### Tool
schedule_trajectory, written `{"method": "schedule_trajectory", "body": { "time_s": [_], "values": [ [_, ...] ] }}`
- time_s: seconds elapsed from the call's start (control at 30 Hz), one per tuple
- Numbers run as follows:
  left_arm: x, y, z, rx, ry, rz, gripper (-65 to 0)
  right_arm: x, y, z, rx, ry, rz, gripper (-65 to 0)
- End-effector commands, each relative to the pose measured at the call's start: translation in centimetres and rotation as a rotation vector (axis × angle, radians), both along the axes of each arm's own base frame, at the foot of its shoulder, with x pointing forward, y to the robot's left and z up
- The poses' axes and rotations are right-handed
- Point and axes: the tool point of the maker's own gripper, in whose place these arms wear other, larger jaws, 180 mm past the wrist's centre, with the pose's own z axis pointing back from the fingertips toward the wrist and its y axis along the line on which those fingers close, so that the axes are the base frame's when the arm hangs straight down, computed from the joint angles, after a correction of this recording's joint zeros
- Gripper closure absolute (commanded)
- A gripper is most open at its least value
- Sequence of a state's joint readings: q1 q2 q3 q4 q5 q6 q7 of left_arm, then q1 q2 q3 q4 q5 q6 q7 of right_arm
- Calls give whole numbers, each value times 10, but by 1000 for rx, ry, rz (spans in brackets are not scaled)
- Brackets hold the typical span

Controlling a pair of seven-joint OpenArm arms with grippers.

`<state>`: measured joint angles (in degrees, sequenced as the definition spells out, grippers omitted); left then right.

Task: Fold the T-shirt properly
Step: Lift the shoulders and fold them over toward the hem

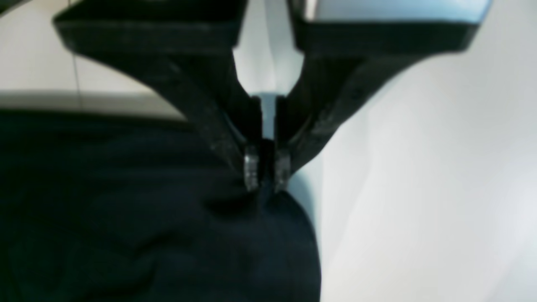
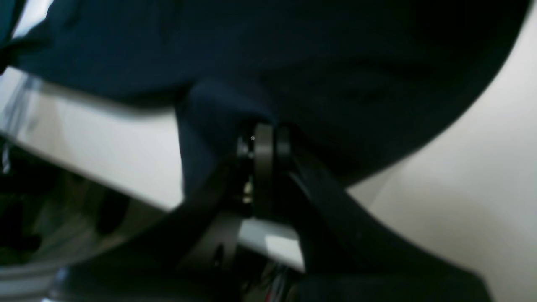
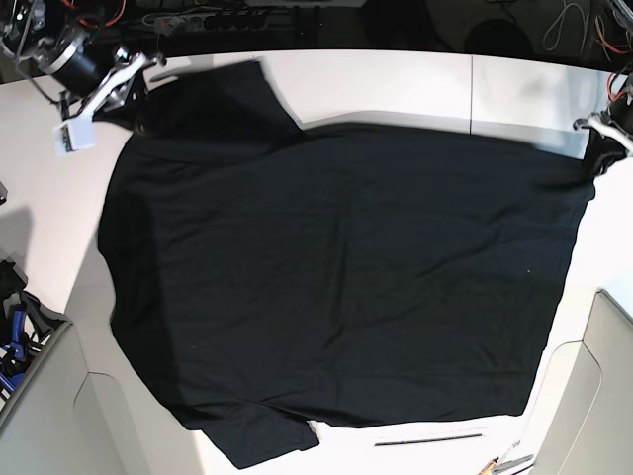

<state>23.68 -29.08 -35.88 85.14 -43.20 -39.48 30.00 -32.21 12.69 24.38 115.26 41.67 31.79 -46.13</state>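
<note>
T-shirt (image 3: 336, 277) spread nearly flat over most of the white tabletop (image 3: 396, 79); one sleeve toward the far left corner, the other at the near edge, left of centre; a thin dark rod (image 3: 430, 438) lies on the table just off the shirt's near edge; cables and clutter along the far edge, too small to name.

Left gripper (image 1: 267, 170) at the far right corner; fingers pinched narrow with a tuck of black cloth between the pale pads (image 1: 251, 167); cloth bunches below the tips, bare table to one side.

Right gripper (image 2: 264, 144) at the far left corner beside the sleeve; fingers close together on a fold of shirt; picture dark and blurred, so how deep the bite goes cannot be told; cloth hangs in a sag around the tips, so that corner looks lifted off the surface.

Judgement: both far corners are held, first fold not yet made; shirt lies one layer, still open.

To do the step well, as I read it: raise both corners level and together so the far edge stays taut between them; carry that edge toward the near edge at one pace, neither arm leading, else the cloth skews; keep it low enough that the body of the shirt drags little; lay edge on edge before letting go; mind the sleeve by the right gripper, which may flop under and wants tucking.
</note>
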Motion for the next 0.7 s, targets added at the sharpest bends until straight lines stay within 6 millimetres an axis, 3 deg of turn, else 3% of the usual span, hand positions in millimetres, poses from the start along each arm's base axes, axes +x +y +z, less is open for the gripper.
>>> {"method": "schedule_trajectory", "body": {
  "time_s": [0.0, 0.17, 0.4, 0.67],
  "values": [
    [15, 3, 21, 17, -72, -17, 0, 8, -2, 10, 2, -46, -2, 0],
    [40, 1, 29, 65, -100, -40, 0, 40, -10, 18, -40, -115, -12, 0],
    [70, 2, 20, 119, -114, -48, 0, 95, -27, 24, -47, -189, -55, 0],
    [108, 10, 52, 139, -225, -8, 0, 157, -41, 36, 6, -251, -110, 0]
  ]
}}
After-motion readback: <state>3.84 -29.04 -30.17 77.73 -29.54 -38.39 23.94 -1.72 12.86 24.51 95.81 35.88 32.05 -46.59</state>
